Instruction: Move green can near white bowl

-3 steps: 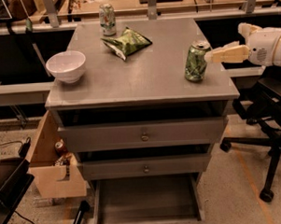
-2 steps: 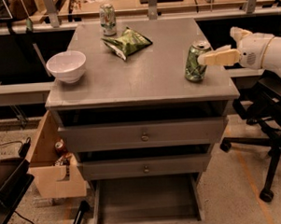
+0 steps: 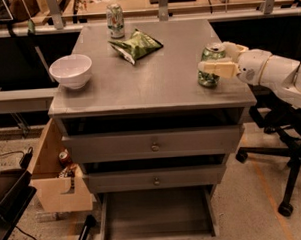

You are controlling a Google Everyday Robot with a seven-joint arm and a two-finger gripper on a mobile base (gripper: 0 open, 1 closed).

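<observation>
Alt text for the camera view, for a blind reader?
The gripper reaches from the right to the upright green can near the right edge of the cabinet top. The white bowl sits at the left edge; a snack bag and paler can sit behind.

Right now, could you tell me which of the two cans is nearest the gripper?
The dark green can by the right edge of the table: the gripper is right at it, while the paler white-and-green can stands apart at the back edge.
</observation>
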